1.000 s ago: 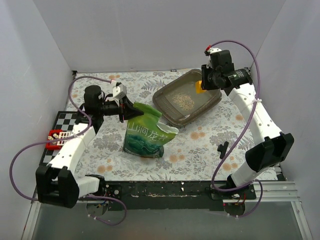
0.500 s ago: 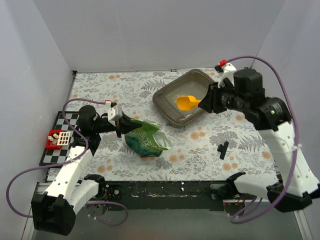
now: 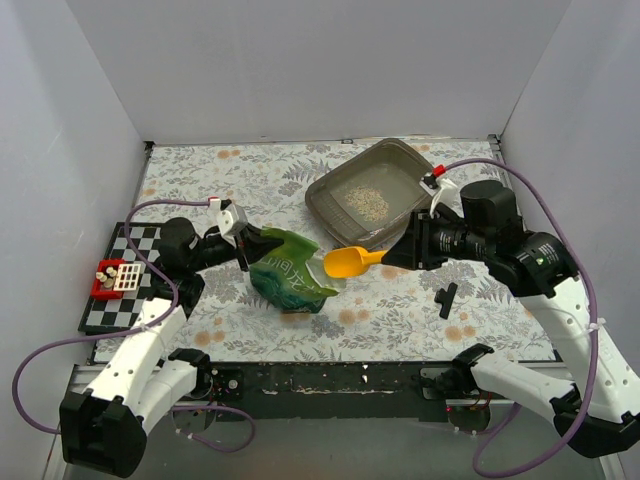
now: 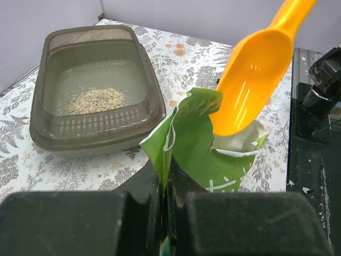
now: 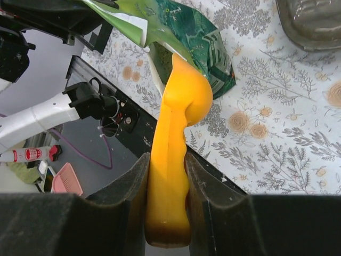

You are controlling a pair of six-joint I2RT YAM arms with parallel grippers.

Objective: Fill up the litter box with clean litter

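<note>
- Litter box (image 3: 322, 190): on the table's far side, past both sets of fingers and well apart from them.
- Clean litter (image 3: 368, 202): thin patch on the box floor, most of the floor bare.
- Right gripper (image 3: 398, 256): fingers clamped on the handle of the yellow scoop (image 3: 346, 262). The bowl is empty, out ahead of the fingers at the bag mouth.
- Left gripper (image 3: 247, 246): fingers pinched tight on the top edge of the green bag (image 3: 290, 272). The bag is tilted, its open mouth just ahead of them.
</note>
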